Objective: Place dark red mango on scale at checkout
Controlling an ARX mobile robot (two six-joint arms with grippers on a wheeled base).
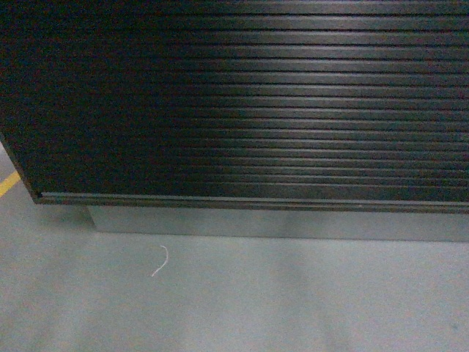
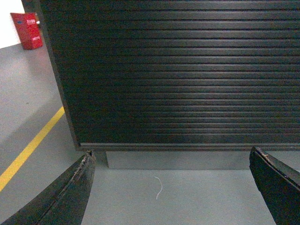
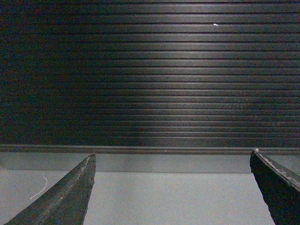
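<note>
The left gripper point(image 2: 171, 164), seen from its own wrist camera, has its two dark, tapered fingers point(image 2: 70, 192) spread wide to the lower corners of the picture, with nothing between them. The right gripper point(image 3: 171, 164) stands likewise in its wrist view, dark fingers point(image 3: 65, 194) far apart and holding nothing. Neither gripper shows in the head view.

Beyond both pairs of fingers lies the grey smooth floor point(image 2: 187, 197), and beyond that rises the black checkout counter with its horizontally ribbed dark front panel point(image 1: 249, 103), set on a recessed pale grey plinth point(image 1: 278, 224).

A thin white curled thread point(image 1: 160, 261) lies on the floor in front of the plinth; it appears in all three views, at the far left edge in the right wrist view.

The left wrist and head views show the counter's left corner; only the left wrist view shows a red box-like object point(image 2: 27, 30) well beyond it and the long yellow floor line point(image 2: 30, 147); the head view catches only a short end of that line.

The dark red mango and the scale appear in none of the views.
</note>
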